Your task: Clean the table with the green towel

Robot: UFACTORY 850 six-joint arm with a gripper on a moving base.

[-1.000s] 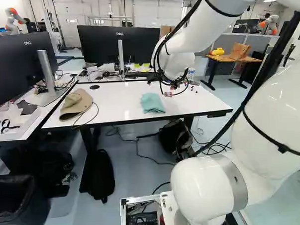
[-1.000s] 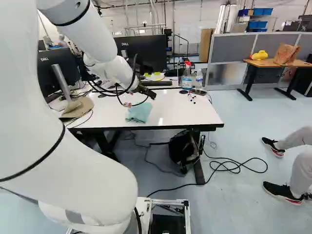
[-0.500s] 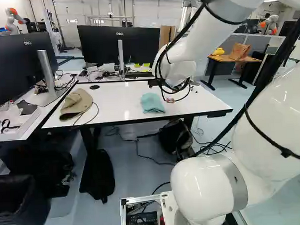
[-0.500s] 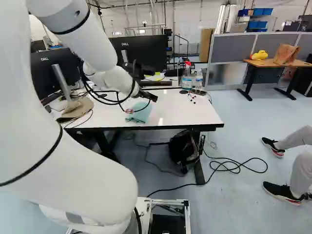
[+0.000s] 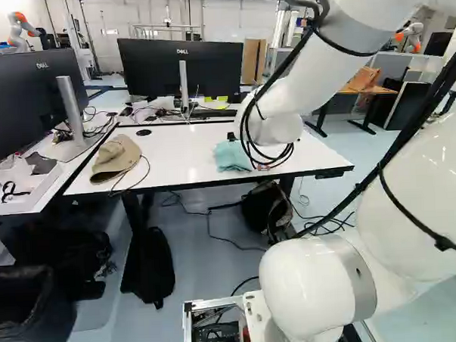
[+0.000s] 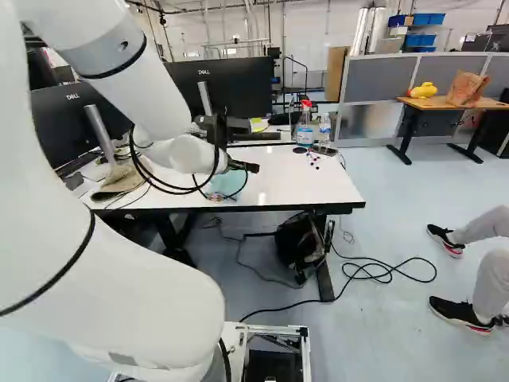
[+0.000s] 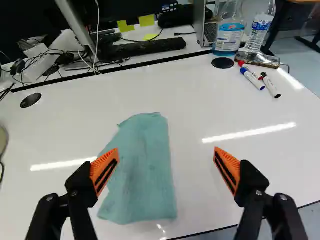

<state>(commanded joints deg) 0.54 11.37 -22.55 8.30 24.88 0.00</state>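
From the joint at the foot of both base views, the white arm (image 5: 312, 285) rises and reaches out over the white table (image 5: 178, 165), at whose end in the right base view the black gripper (image 6: 252, 167) hangs. Under the table, a black bag (image 6: 296, 248) stands on the floor beside a table leg. In the wrist view the gripper (image 7: 166, 154) has its fingers spread wide, with no thing pinched; the orange pads (image 7: 106, 170) stand well apart. The green towel (image 7: 142, 175) lies on the table, rumpled and loosely spread, mostly between the two fingers and closer to one, whose pad overlaps the cloth's edge in this view; whether they touch I cannot tell. A tan cap (image 5: 115, 157) sits on the table at the left of the left base view. Farther ahead of the gripper, capped markers (image 7: 271, 86) lie near a spray bottle (image 7: 229, 37) and a water bottle (image 7: 259, 32). Past the table's far edge come a black keyboard (image 7: 145, 48) and a monitor (image 5: 152, 68); well beyond stands a wooden table (image 6: 437, 103) with a paper bag (image 6: 465, 88) on it.
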